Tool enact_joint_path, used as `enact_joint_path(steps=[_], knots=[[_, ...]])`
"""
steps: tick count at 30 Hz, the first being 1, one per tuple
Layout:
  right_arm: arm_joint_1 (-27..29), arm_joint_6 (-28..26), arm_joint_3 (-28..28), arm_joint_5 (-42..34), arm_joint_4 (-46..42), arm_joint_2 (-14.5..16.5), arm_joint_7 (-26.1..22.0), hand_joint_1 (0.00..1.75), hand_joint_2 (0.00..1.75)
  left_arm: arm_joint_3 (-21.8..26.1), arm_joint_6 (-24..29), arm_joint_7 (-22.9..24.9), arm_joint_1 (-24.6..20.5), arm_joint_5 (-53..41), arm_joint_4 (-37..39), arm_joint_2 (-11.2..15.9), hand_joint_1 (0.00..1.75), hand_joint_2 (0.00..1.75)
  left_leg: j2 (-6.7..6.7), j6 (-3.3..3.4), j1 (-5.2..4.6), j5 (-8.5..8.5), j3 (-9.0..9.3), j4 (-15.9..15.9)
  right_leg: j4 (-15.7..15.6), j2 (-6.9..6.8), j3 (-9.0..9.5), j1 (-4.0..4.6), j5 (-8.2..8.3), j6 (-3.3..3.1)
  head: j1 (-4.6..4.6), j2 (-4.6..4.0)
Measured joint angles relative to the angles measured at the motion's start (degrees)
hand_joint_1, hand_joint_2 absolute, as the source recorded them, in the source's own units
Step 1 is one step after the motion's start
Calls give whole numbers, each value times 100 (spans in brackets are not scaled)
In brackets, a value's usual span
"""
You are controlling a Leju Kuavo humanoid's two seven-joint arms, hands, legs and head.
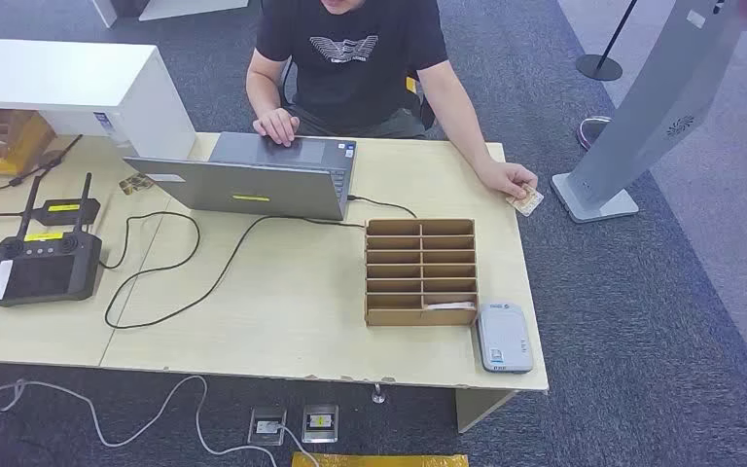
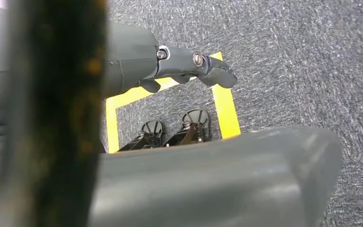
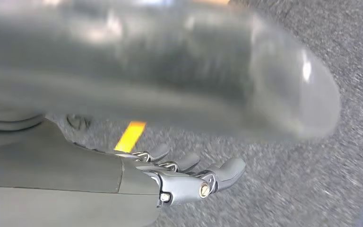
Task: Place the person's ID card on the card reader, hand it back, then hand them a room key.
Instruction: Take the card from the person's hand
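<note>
Nothing is done yet. The person's hand (image 1: 508, 179) holds the ID card (image 1: 525, 201) at the counter (image 1: 292, 311) edge, beyond the card reader (image 1: 504, 337). My left hand (image 2: 189, 66) and right hand (image 3: 189, 177) hang by the floor, fingers loosely apart, holding nothing. The reader sits near the counter's corner, beside the cardboard rack (image 1: 420, 270); there is open room by it.

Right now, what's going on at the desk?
A person seated behind the table holds a card at its far right corner, with the other hand on the laptop. The card reader lies bare beside the cardboard slot organizer. The robot's left hand and right hand hang over the carpet, holding nothing.
</note>
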Motion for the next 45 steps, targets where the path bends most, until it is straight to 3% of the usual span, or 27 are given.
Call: enact_joint_path(steps=[12,16,21,26,30,34,38,45], knots=[[161,2,143,-69,-300,34,319,0,0,36,-344,215,-108,-685,157,70,0,0,-1,0,2,0,-2,-2,1,-3,1,3,-1,-1,-1,0],[176,2,174,423,-315,34,305,0,0,36,-464,249,-141,-868,238,133,0,0,-1,0,1,0,-2,-1,1,-3,1,1,-1,-1,-2,0],[61,-1,-65,1175,-379,34,-130,0,0,36,-487,251,-194,-1048,366,215,0,0,0,0,1,0,-1,-1,1,-1,0,1,-1,-1,-2,0],[-317,-5,-763,942,-395,-10,-1013,0,0,36,-416,242,-232,-1144,479,257,0,0,5,0,0,0,3,-1,0,7,-1,0,0,-1,-1,0],[-689,-7,-1447,439,-253,-216,-1815,0,0,35,-399,284,-248,-1234,533,265,0,0,7,0,-2,0,4,0,0,6,0,-2,0,0,-1,0],[-911,-7,-1931,100,-143,-399,-2198,0,0,34,-447,386,-281,-1347,608,280,0,0,7,0,-2,-1,3,0,0,7,-1,-2,0,0,-2,0],[-1116,-3,-2301,186,-28,-713,-2254,0,0,30,-544,409,-305,-1456,703,315,0,0,7,0,-2,-1,2,0,0,8,-1,-2,0,0,-2,0],[-1555,-2,-2573,1103,-17,-1196,-1976,0,0,25,-594,380,-353,-1630,802,381,0,0,6,0,-2,0,4,1,0,6,4,-2,3,2,-3,0]])
